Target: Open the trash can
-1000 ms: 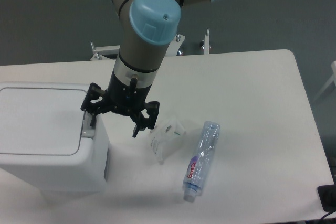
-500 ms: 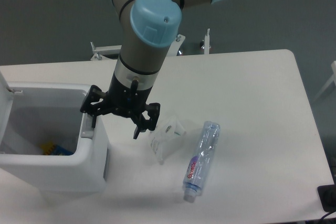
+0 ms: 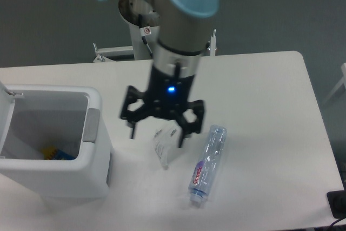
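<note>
worktop (image 3: 259, 79): white, carries everything; no change I can see.
trash can (image 3: 65, 174): sits at left edge of worktop. Lid was flat 1 s ago, now swung up at far left w/ only its edge in frame. Inside exposed, something blue/yellow at the bottom. Grey push tab (image 3: 91, 125) on the right rim, nothing touching it now.
tool (image 3: 157, 132): fingers spread wide, holding nothing. I had it over the tab 0.5 s ago; it's since shifted right, now hanging above the crumpled clear wrapper (image 3: 165, 147), well apart from the can.
bottle (image 3: 207, 163): lying on its side right of the wrapper, same spot as before.
task read: can's open, so I'd call it done; arm is clearing off.
</note>
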Available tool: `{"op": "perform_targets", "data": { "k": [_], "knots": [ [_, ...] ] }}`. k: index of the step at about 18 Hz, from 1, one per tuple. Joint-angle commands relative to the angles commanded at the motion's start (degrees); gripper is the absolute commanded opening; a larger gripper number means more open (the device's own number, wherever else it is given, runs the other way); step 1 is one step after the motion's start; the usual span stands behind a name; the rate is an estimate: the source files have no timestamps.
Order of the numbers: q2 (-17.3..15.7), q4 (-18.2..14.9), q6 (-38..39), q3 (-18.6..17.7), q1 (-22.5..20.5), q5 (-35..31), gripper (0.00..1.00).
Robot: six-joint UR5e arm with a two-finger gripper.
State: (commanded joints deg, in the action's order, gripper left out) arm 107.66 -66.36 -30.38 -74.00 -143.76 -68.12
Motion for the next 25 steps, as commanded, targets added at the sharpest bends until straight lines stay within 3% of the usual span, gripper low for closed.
{"op": "perform_targets", "data": {
  "k": [5, 7, 11, 13, 19, 25],
  "knots": [
    [0.27, -0.09, -10.20, -1.94, -6.08, -0.09, 1.00],
    [1.06, -0.18, -18.00, -2.73, -8.80, -1.13, 1.00],
    [5.70, -0.62, -28.39, -2.73, -9.78, -15.61, 1.00],
    [7.64, -0.70, -32.35, -2.73, -11.36, -19.15, 1.00],
    [9.06, -0.79, -42.19, -4.04, -14.96, -20.04, 1.00],
    [9.94, -0.61, -42.92, -4.49, -14.97, -19.95, 1.00]
  ]
}}
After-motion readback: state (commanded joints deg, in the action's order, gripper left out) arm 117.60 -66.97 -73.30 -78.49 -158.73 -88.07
